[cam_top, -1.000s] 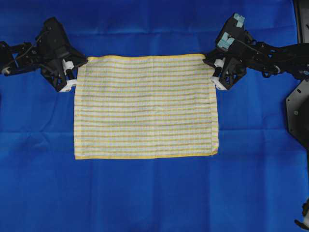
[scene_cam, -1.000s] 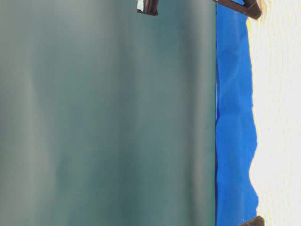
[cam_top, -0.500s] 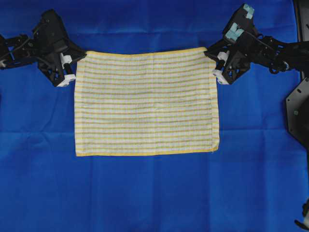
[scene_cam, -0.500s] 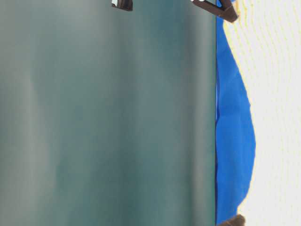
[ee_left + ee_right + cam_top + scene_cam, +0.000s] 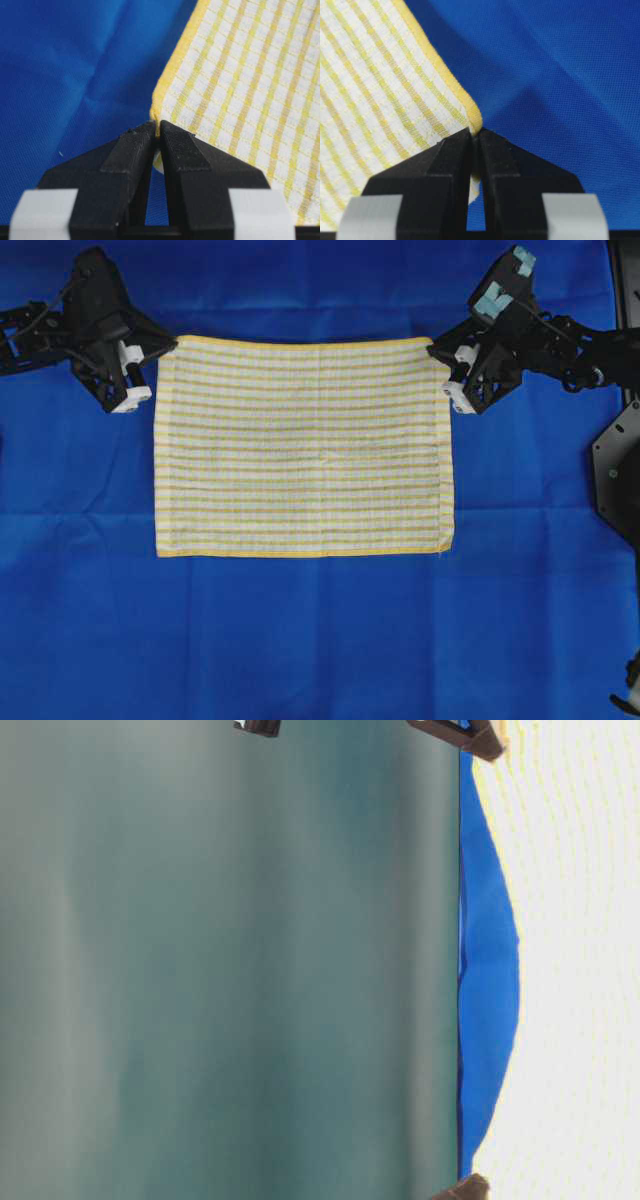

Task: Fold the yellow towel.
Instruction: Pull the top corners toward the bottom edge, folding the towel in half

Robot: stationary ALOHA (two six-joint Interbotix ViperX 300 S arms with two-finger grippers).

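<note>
Yellow-and-white striped cloth, the yellow towel (image 5: 300, 445), is lying spread out over the middle of the blue cloth (image 5: 300, 640) covering the desk, with its far edge getting lifted. The left end effector (image 5: 150, 365) is sitting at the towel's 10 o'clock corner and the right end effector (image 5: 438, 368) at the 2 o'clock corner. In both wrist views the jaws are pinched tight on a hemmed corner, so each one is gripping fabric, nothing else.

Progress-wise, I'm judging this as barely started: corners grabbed, but no crease showing anywhere, and the near edge at 6 o'clock is resting flat. Carrying the far edge over to meet the near one is looking like the whole job left.

No brands, labels or readable writing showing anywhere.
</note>
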